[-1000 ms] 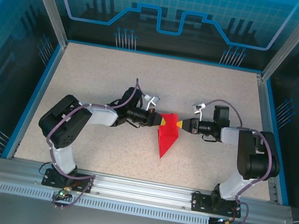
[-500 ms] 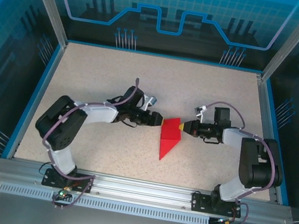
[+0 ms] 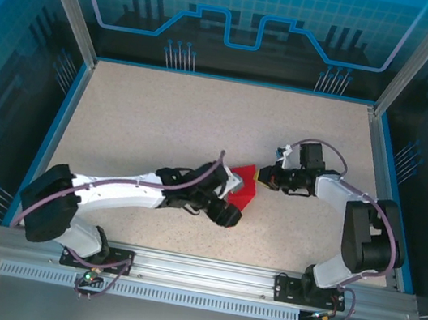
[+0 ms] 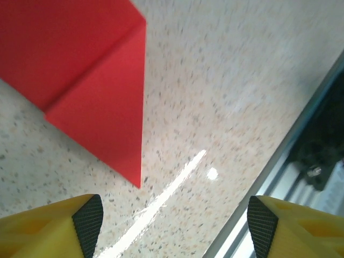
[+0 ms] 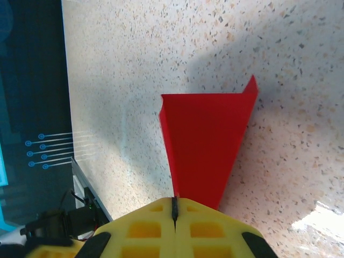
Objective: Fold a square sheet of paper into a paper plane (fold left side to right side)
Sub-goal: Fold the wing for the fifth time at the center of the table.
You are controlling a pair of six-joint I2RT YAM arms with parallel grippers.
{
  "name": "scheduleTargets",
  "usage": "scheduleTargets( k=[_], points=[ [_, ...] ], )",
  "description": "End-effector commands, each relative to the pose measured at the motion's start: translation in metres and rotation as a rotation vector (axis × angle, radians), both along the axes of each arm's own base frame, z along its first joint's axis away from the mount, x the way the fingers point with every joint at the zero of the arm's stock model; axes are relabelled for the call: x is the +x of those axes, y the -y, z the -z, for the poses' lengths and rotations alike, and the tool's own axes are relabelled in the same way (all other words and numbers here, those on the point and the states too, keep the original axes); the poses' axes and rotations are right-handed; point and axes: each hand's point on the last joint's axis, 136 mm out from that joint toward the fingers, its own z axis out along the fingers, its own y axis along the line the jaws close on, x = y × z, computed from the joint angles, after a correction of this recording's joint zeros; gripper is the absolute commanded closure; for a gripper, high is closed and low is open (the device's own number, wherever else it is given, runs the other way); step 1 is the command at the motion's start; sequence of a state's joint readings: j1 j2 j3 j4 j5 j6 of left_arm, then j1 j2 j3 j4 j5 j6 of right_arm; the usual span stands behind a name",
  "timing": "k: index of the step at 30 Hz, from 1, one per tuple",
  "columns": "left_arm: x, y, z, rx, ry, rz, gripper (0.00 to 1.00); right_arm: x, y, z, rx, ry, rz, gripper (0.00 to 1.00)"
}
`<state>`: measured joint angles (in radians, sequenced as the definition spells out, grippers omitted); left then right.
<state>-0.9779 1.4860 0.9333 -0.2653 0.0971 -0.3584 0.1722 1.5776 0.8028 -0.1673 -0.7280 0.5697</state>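
Observation:
The square sheet of paper (image 3: 244, 183) is bright red and is held up above the speckled table, folded into a pointed paper plane shape with layered flaps (image 4: 91, 80). Its point aims at the near edge. My right gripper (image 3: 260, 176) is shut on the paper's right edge; in the right wrist view the yellow fingers (image 5: 156, 226) meet on the red paper (image 5: 207, 140). My left gripper (image 3: 228, 212) hovers over the paper's near tip and hides it from above. In the left wrist view it (image 4: 174, 228) stands open, nothing between the fingertips (image 4: 86, 223), with the tip just ahead.
A metal rail (image 3: 196, 268) runs along the table's near edge and shows close by (image 4: 301, 156) in the left wrist view. Blue panels (image 3: 55, 125) wall in the left, right and back. Bare speckled tabletop (image 3: 165, 111) spreads behind the arms.
My left gripper let go of the paper's left edge, opened, and swung toward the near edge to the paper's tip. The right gripper stayed shut on the paper.

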Motion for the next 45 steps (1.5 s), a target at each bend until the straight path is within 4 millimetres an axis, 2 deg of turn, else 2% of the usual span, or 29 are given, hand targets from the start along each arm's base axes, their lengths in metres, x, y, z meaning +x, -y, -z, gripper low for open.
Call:
scheduleTargets(
  k=[1, 10, 18, 33, 45],
  points=[
    [0.007, -0.001, 0.011, 0.13, 0.074, -0.017, 0.24, -0.002, 0.0, 0.008, -0.018, -0.098, 0.029, 1.0],
    [0.023, 0.025, 0.038, 0.278, 0.124, -0.034, 0.22, 0.0, -0.003, 0.016, -0.016, -0.132, 0.041, 1.0],
    [0.038, 0.018, 0.06, 0.469, 0.156, -0.114, 0.26, 0.001, -0.003, 0.019, -0.02, -0.138, 0.043, 1.0],
    [0.044, 0.017, 0.075, 0.581, 0.196, -0.142, 0.37, 0.0, -0.006, 0.022, -0.016, -0.147, 0.028, 1.0],
    [0.043, 0.018, 0.077, 0.588, 0.201, -0.133, 0.55, -0.001, -0.009, 0.023, -0.028, -0.147, 0.01, 1.0]
  ],
)
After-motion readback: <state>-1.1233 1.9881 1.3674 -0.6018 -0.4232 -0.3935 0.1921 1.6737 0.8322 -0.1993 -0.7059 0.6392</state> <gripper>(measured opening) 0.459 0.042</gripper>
